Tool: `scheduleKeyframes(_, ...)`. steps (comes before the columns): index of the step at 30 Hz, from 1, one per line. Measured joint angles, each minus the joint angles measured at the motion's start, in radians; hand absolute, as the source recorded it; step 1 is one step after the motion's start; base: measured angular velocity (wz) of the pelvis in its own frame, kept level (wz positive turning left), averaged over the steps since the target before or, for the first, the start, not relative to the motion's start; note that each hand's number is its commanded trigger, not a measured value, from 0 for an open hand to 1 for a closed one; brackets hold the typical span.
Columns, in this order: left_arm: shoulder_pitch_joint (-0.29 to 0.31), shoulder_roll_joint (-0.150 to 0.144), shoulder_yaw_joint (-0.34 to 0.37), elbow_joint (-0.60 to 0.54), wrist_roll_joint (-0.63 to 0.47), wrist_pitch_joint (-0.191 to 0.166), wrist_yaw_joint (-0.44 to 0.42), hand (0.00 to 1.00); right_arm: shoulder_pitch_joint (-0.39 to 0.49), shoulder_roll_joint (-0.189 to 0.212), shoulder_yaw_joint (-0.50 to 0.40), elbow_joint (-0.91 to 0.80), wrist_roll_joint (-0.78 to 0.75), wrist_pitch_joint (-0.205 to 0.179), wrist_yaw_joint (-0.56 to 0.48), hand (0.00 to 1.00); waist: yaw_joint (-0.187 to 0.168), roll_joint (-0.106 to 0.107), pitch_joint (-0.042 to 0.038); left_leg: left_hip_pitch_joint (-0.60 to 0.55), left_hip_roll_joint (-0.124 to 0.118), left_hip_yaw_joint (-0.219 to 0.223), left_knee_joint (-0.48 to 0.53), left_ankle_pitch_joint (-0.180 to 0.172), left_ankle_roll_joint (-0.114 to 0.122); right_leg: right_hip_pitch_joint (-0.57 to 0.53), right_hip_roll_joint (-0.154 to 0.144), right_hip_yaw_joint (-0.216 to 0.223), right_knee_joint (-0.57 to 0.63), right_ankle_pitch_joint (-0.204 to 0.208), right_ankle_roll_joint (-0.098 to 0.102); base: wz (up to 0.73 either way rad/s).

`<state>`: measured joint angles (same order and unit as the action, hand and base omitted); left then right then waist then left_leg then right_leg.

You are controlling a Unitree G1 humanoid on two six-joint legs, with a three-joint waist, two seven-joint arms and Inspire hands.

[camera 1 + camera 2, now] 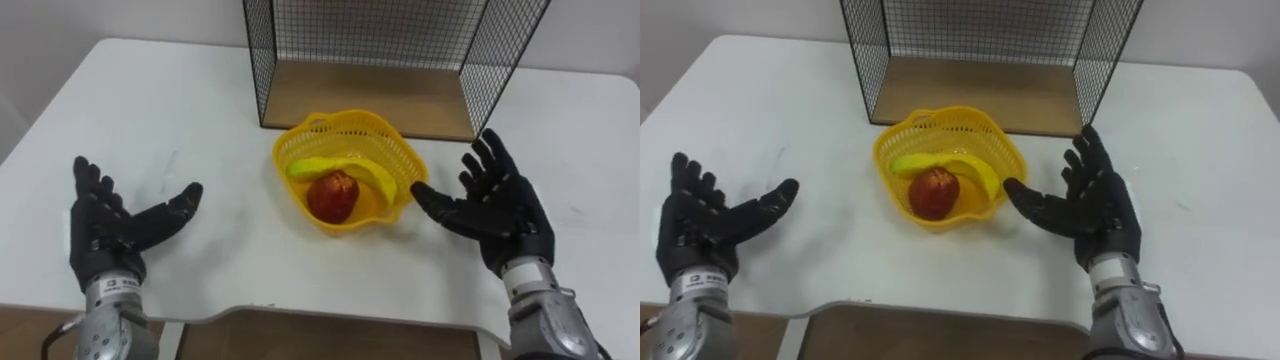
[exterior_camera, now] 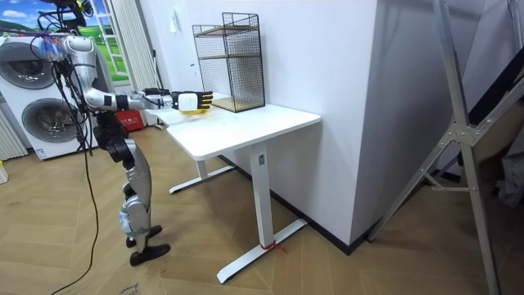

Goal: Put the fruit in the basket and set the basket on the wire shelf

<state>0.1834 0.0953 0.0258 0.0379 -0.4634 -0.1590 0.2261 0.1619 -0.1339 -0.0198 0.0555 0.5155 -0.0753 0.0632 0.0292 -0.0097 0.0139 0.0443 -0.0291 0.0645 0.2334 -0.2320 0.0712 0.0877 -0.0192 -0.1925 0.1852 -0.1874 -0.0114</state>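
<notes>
A yellow plastic basket stands on the white table, just in front of the black wire shelf. In it lie a red apple and a yellow banana. My right hand is open, palm toward the basket, its thumb close to the basket's right rim but apart from it. My left hand is open too, palm toward the basket, well left of the basket. In the room view I stand at the table's long side with both arms stretched over it toward the basket.
The wire shelf has a wooden floor board level with the table and an upper wooden board. The table's near edge runs just below my wrists. Washing machines stand behind me in the room view.
</notes>
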Motion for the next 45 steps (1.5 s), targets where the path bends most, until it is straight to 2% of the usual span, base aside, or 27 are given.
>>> scheduleKeyframes(4, -0.004, -0.006, -0.016, 0.019, -0.007, 0.007, -0.076, 0.0, -0.006, 0.009, 0.002, 0.06, 0.074, 0.0, 0.045, 0.0, -0.003, -0.002, 0.0006, 0.001, 0.0, 0.007, 0.003, 0.0, 0.0, 0.002, -0.001, 0.004, 0.001, 0.0, 0.0, -0.02)
scheduleKeyframes(9, -0.004, -0.009, -0.027, 0.05, -0.007, 0.03, -0.12, 0.0, -0.009, 0.012, 0.027, 0.097, 0.193, 0.001, 0.064, 0.0, 0.0, -0.003, 0.0012, -0.001, 0.001, 0.014, 0.0, 0.0, 0.0, 0.0, 0.0, 0.005, 0.004, 0.001, -0.001, -0.04)
scheduleKeyframes(15, -0.004, -0.009, -0.032, 0.055, -0.008, 0.031, -0.172, 0.0, -0.033, 0.012, 0.038, 0.109, 0.231, 0.001, 0.096, 0.0, -0.001, -0.003, 0.0011, 0.003, 0.001, 0.015, 0.002, 0.0, 0.0, 0.004, 0.0, 0.005, 0.002, 0.001, -0.001, 0.0)
scheduleKeyframes(29, -0.021, -0.015, -0.052, 0.071, -0.014, 0.033, -0.214, 0.0, -0.048, 0.012, 0.077, 0.136, 0.232, 0.001, 0.106, 0.0, 0.0, -0.008, 0.005, 0.015, 0.001, 0.016, 0.001, 0.0, 0.0, 0.013, 0.003, 0.014, -0.001, 0.001, -0.001, 0.0)
scheduleKeyframes(36, -0.024, -0.011, -0.079, 0.074, -0.015, 0.04, -0.218, 0.0, -0.071, 0.013, 0.077, 0.144, 0.232, 0.001, 0.106, 0.0, -0.024, -0.009, 0.005, -0.003, 0.001, 0.014, 0.004, 0.0, 0.0, 0.001, 0.006, 0.011, 0.002, 0.001, -0.002, 0.0)
scheduleKeyframes(39, -0.046, -0.011, -0.107, 0.074, -0.013, 0.054, -0.231, 0.0, -0.088, 0.013, 0.08, 0.168, 0.218, 0.002, 0.106, 0.0, -0.026, -0.011, 0.0037, -0.006, 0.001, 0.016, 0.007, 0.0, 0.0, -0.006, 0.001, 0.015, 0.004, 0.002, -0.002, -0.01)
scheduleKeyframes(45, -0.113, -0.013, -0.149, 0.073, -0.005, 0.058, -0.281, 0.0, -0.11, 0.012, 0.097, 0.168, 0.114, 0.002, 0.099, 0.0, -0.025, -0.011, 0.0038, -0.004, 0.001, 0.019, 0.005, 0.0, 0.0, -0.009, 0.001, 0.021, 0.002, 0.001, -0.002, -0.02)
